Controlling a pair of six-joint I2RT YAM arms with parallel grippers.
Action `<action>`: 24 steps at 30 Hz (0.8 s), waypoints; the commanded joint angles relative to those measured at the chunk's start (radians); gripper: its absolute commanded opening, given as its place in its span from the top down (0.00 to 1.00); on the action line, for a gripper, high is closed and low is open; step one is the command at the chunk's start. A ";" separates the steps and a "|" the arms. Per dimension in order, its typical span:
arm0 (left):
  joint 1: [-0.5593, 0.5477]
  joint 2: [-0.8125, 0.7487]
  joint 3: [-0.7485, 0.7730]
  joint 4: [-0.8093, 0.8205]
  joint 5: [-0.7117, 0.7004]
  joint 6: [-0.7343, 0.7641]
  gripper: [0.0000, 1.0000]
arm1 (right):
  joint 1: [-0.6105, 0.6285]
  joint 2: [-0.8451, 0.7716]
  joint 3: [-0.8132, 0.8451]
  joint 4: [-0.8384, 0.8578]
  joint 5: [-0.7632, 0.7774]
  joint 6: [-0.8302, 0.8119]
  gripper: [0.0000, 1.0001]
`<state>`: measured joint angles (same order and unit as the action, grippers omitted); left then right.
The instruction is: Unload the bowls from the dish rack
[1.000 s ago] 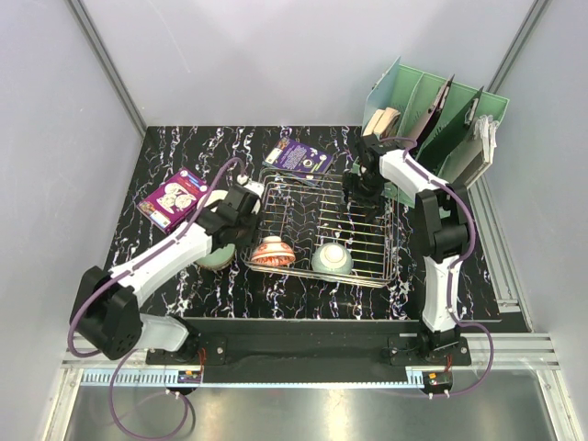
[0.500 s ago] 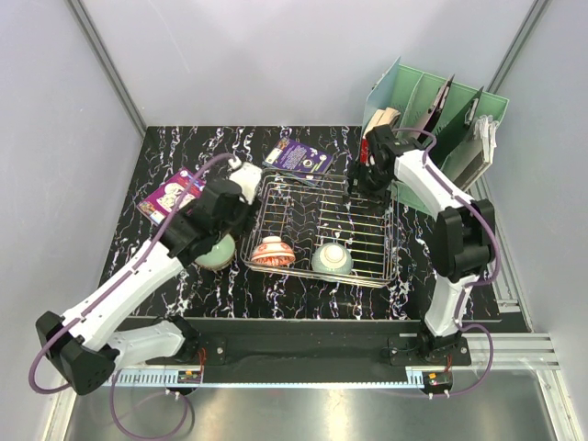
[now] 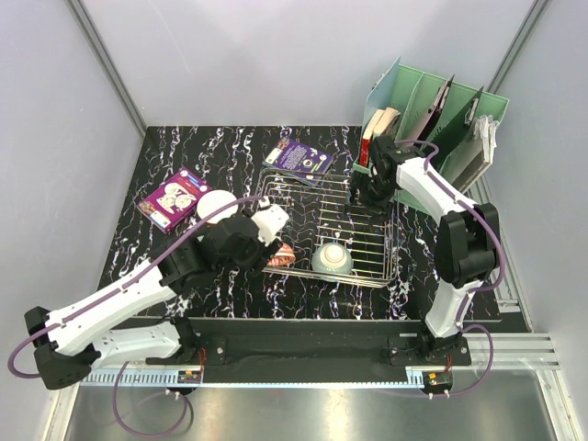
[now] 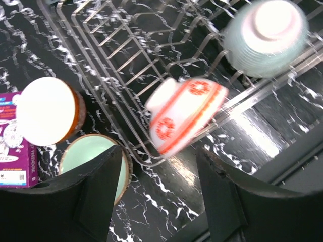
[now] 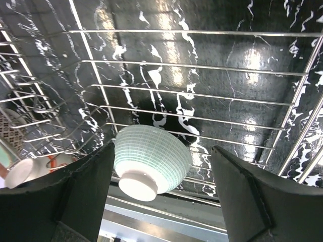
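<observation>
left gripper [image 4: 161, 201] is hovering over the near-left corner of the dish rack [image 4: 116, 55], jaws part open, holding nothing. the red floral bowl [image 4: 186, 113] is lying tipped inside that corner. right gripper [image 5: 161, 194] is hanging over the rack's far right, jaws apart and empty, with the pale green bowl [image 5: 149, 159] sitting upside down near-centre. the orange bowl [image 4: 48, 111] and green-lined bowl [image 4: 91, 161] are resting just beside each other on the table [image 4: 242, 136], left of the rack.

Table [image 3: 184, 156]: black top with white marble veining. Directly on it:
- chrome wire dish rack [image 3: 367, 241], centre
- orange bowl [image 3: 218, 204] and pale green bowl [image 4: 91, 159], just beside each other, left of rack
- purple box [image 3: 173, 197], far left
- purple booklet [image 3: 299, 157], behind rack
- mint-green file organizer [image 3: 427, 110], back right
</observation>
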<state>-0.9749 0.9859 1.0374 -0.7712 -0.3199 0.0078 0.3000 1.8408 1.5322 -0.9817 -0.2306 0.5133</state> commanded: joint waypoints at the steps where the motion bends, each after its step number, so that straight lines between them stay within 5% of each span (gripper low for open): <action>1: -0.073 -0.019 0.013 -0.042 0.010 0.001 0.35 | -0.004 -0.060 -0.026 0.015 -0.012 0.016 0.16; 12: -0.142 -0.023 -0.026 -0.086 -0.031 -0.006 0.34 | -0.004 -0.086 -0.106 0.058 -0.019 0.037 0.15; 24: -0.140 0.079 -0.100 0.085 -0.177 0.021 0.34 | -0.006 -0.087 -0.122 0.071 -0.023 0.036 0.15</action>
<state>-1.1118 1.0409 0.9199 -0.7784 -0.4294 0.0216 0.3000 1.7981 1.4139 -0.9340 -0.2386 0.5465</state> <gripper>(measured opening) 0.658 0.845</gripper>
